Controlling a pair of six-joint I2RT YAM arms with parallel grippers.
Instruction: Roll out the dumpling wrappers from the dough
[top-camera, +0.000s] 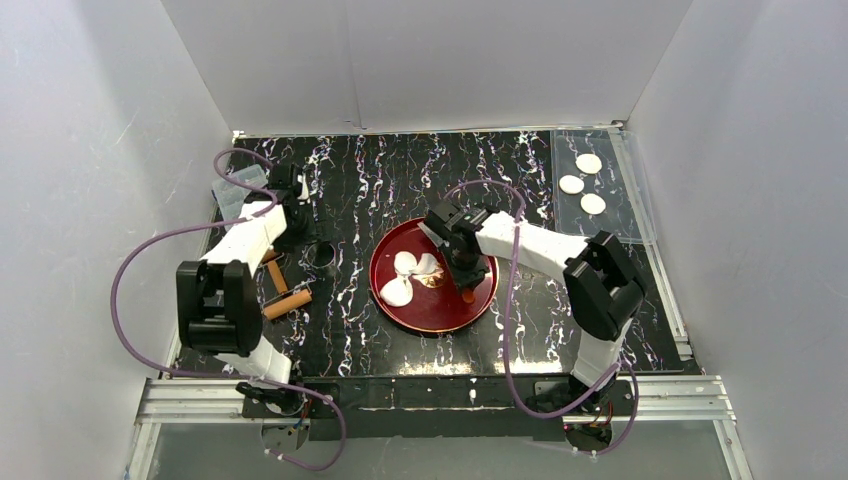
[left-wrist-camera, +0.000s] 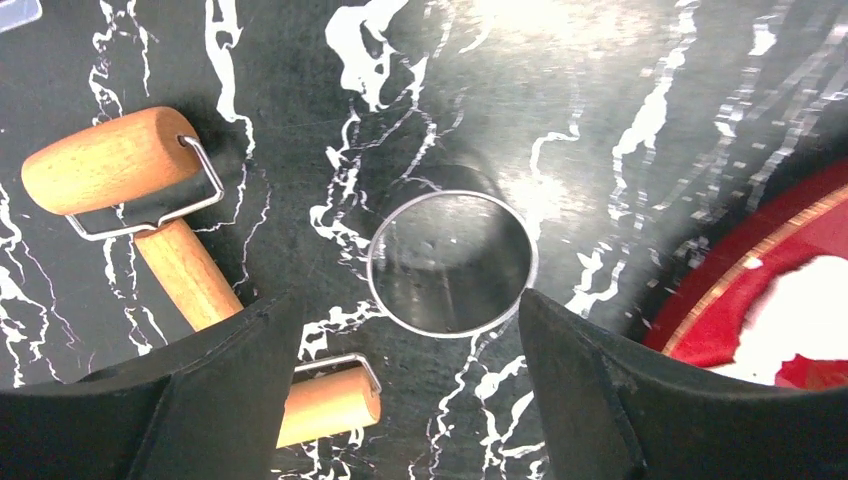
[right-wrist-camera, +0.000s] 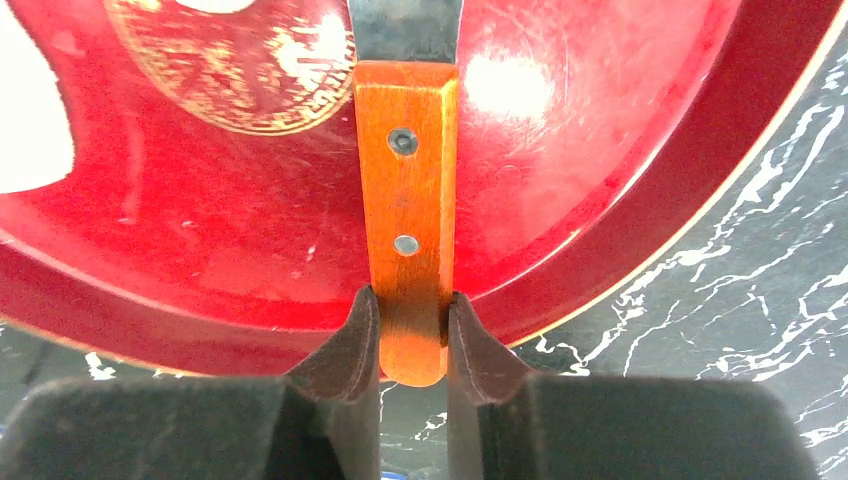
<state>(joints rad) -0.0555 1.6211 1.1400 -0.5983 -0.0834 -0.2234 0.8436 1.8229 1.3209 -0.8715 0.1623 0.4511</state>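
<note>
Confirm that the right gripper (right-wrist-camera: 412, 318) pinches the wooden handle of the scraper (right-wrist-camera: 405, 170) at the near rim of the red plate (right-wrist-camera: 640, 240). The left gripper (left-wrist-camera: 408, 305) is spread wide above the metal ring (left-wrist-camera: 450, 205). The dough (top-camera: 405, 278) lies in scraps on the plate at frame centre, and 3 dumpling wrappers (top-camera: 581, 184) sit close together in the upper right.

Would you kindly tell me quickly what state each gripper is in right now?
Left gripper: open, holding nothing.
Right gripper: closed on the wooden handle of a metal-bladed tool.
</note>
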